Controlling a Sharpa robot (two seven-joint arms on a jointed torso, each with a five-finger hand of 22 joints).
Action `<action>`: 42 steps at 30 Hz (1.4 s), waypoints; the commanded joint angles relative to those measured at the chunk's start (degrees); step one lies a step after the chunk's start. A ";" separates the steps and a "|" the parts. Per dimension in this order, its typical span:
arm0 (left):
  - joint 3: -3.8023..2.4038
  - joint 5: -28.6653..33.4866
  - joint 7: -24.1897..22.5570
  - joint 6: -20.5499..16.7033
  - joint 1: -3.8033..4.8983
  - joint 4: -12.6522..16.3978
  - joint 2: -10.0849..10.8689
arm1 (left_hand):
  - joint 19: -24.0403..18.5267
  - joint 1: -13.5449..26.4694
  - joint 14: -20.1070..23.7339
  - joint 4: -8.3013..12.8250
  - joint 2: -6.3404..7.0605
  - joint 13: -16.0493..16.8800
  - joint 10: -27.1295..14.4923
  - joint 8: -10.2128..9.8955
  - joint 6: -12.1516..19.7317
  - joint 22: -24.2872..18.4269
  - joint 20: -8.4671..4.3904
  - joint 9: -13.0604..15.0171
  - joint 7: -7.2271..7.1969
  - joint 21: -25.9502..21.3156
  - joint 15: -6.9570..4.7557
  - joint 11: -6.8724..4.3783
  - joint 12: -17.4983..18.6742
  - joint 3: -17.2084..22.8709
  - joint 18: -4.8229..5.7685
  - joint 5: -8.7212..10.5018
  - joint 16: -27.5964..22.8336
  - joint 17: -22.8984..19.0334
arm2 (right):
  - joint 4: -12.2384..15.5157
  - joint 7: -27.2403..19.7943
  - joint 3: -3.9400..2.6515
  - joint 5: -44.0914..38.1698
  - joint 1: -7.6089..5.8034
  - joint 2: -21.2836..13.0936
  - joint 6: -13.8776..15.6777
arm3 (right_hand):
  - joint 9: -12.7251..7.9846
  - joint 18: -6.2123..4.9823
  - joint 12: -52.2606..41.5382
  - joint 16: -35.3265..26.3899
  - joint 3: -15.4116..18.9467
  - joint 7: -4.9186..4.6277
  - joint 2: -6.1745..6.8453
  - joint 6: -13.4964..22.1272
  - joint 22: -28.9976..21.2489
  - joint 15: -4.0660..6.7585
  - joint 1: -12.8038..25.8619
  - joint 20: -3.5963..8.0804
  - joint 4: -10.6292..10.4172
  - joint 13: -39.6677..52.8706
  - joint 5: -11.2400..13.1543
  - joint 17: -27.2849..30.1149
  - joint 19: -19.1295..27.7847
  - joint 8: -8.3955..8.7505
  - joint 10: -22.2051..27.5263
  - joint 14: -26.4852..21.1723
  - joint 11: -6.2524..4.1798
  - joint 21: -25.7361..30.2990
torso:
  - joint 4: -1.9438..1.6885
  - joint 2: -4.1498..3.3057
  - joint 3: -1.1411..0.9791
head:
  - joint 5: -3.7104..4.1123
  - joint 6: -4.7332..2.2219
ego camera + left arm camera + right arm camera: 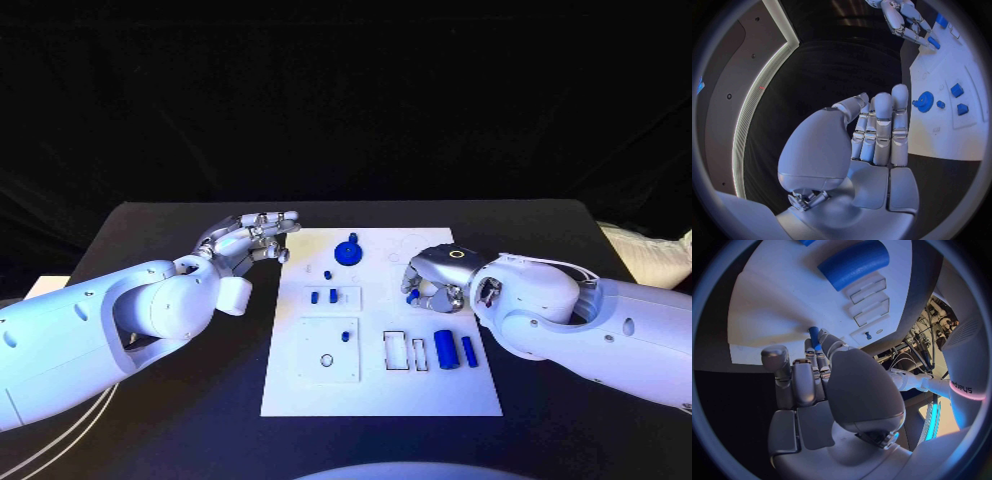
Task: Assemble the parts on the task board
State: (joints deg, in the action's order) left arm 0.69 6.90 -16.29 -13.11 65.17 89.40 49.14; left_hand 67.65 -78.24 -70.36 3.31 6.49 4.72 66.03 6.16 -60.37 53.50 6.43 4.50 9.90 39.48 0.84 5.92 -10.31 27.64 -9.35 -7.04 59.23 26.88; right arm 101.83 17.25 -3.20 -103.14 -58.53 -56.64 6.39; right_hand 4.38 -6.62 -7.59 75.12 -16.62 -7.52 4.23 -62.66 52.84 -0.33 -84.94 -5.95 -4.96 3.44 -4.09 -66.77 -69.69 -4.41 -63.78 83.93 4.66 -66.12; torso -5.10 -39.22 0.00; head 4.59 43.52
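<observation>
Task board lies flat in the middle of the black surface, with a blue gear near its far edge, small blue pieces at mid-board, and a thick blue cylinder beside a thinner blue rod on its right part. Left hand hovers over the surface just off the board's far left corner — fingers straight, close together, holding nothing. Right hand sits over the board's right side — its fingers pinch a small blue peg just above the white plate.

Blue parts on a white task board, black table.
</observation>
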 commanded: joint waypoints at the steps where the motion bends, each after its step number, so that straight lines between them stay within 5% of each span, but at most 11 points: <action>1: -0.03 -0.17 -0.18 1.12 0.00 0.11 -0.07 | -0.44 -0.39 0.35 0.28 -0.24 0.03 -0.37 0.19 0.17 -0.07 0.13 -0.10 0.29 -0.35 -0.04 -0.12 -0.16 0.01 -0.98 -0.05 -0.39 -0.08 | -0.11 0.42 0.07 -1.23 0.14 0.16 -1.40 | 0.10 -0.77 -0.20 0.46 -0.83 0.03 -0.04 -0.93 0.38 0.46 -0.68 0.10 -0.02 0.13 0.40 -0.27 -0.56 -0.28 -1.01 2.20 -0.11 -0.46 | -0.01 0.04 0.00 | 0.11 0.03; 15: -0.03 -0.17 -0.12 1.09 -0.03 0.02 -0.12 | -0.44 -0.39 0.35 0.28 -0.24 0.03 -0.37 0.19 0.17 -0.07 0.13 -0.10 0.29 -0.35 -0.04 -0.12 -0.16 0.01 -0.98 -0.05 -0.39 -0.08 | 0.41 0.22 0.07 -2.24 0.18 0.11 4.41 | 0.57 -0.38 -0.21 1.64 -7.02 -0.12 -0.70 -3.86 2.89 1.27 -2.72 0.90 2.33 0.57 1.21 -1.69 -1.61 -1.02 -6.56 2.45 -0.99 -2.47 | 0.00 0.06 0.00 | 0.20 0.05; 28: -0.03 -0.17 -0.15 1.08 -0.11 -0.08 -0.25 | -0.44 -0.39 0.35 0.28 -0.24 0.03 -0.37 0.19 0.17 -0.07 0.13 -0.10 0.29 -0.35 -0.04 -0.12 -0.16 0.01 -0.98 -0.05 -0.39 -0.08 | 6.27 0.03 -0.21 0.17 -1.01 -2.35 7.31 | 0.58 -0.19 -0.02 2.01 -8.63 -0.17 0.07 -4.08 4.02 1.42 -2.68 1.10 3.48 0.73 1.17 -2.15 -1.95 -0.88 -7.86 2.51 -1.12 -3.36 | 0.01 0.22 0.08 | 0.44 -0.09; 42: -0.02 -0.17 -0.19 1.21 -0.21 -0.07 -0.63 | -0.51 -0.36 0.39 0.28 -0.37 0.02 -0.47 0.25 0.20 -0.20 0.16 -0.11 0.30 -0.58 -0.01 -0.11 -0.31 -0.10 -1.00 -0.06 -0.40 -0.17 | 9.88 -1.49 0.09 2.99 -0.54 2.90 6.08 | 0.53 -0.18 0.35 2.03 -9.50 -0.32 0.25 -3.98 4.18 1.35 -2.59 1.08 3.99 0.73 1.12 -2.10 -1.88 -0.67 -7.93 2.50 -0.99 -3.56 | -0.19 0.15 0.24 | -1.31 0.91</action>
State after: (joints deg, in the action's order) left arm 0.70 6.89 -16.18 -13.02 64.96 89.24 48.66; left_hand 67.44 -78.24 -70.46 3.31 6.49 4.72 66.02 6.16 -60.37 53.40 6.64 4.46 9.90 39.05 0.94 5.92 -10.31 27.64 -9.34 -7.04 59.23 26.78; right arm 111.60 16.91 -3.17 -101.22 -59.25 -53.90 12.98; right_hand 4.88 -6.62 -7.47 76.90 -23.87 -7.75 4.52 -66.35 56.95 0.74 -87.03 -4.82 -2.97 3.52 -2.77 -68.92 -71.22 -5.08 -67.77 84.12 7.28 -69.45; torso -5.19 -39.05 0.20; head 3.67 44.20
